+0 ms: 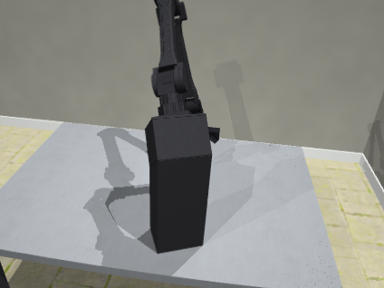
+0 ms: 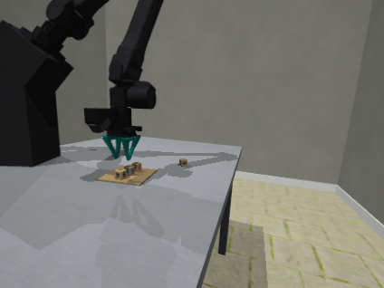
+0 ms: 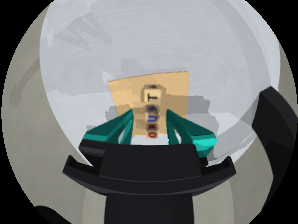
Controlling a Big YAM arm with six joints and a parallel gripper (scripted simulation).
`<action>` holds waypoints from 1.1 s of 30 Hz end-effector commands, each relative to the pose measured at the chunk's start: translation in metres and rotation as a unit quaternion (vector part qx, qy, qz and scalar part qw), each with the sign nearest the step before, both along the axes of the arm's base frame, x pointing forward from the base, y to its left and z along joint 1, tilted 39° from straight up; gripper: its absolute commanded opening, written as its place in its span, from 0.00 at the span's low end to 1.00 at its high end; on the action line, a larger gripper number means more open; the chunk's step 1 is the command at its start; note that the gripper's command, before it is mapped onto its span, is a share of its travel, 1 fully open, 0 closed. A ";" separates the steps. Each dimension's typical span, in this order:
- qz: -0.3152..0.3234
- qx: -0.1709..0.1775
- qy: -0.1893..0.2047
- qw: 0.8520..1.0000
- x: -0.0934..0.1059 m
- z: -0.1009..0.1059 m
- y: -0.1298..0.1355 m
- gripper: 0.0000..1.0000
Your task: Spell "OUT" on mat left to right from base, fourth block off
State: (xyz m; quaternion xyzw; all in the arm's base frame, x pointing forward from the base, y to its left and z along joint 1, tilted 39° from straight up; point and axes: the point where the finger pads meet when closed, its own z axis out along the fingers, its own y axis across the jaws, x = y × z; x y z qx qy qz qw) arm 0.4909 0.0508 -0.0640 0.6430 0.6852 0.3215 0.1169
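Observation:
A tan mat lies on the grey table. Three small letter blocks stand on it in a close row. In the wrist view the far block shows a dark T, the middle one a blue letter and the near one a red letter. The fourth block lies on the bare table to the right of the mat, well off it. My gripper hangs above the row with its teal fingers apart and nothing between them. In the top view the robot's base hides the mat and the blocks.
The robot's black base pillar stands on the table to the left of the mat. The table's right edge runs past the lone block. Beyond it are a tiled floor and grey walls.

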 end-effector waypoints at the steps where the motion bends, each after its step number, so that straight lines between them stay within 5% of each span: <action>1: -0.005 -0.004 0.004 1.000 -0.010 0.008 -0.013 0.44; 12: -0.005 -0.004 0.003 1.000 -0.023 0.028 -0.020 0.44; 15: -0.005 -0.004 0.016 1.000 -0.025 0.015 -0.020 0.44; 20: -0.006 -0.004 0.008 1.000 -0.024 0.023 -0.021 0.44; 21: -0.006 -0.004 0.008 1.000 -0.024 0.023 -0.021 1.00; 33: -0.005 -0.004 0.006 1.000 -0.023 0.026 -0.021 1.00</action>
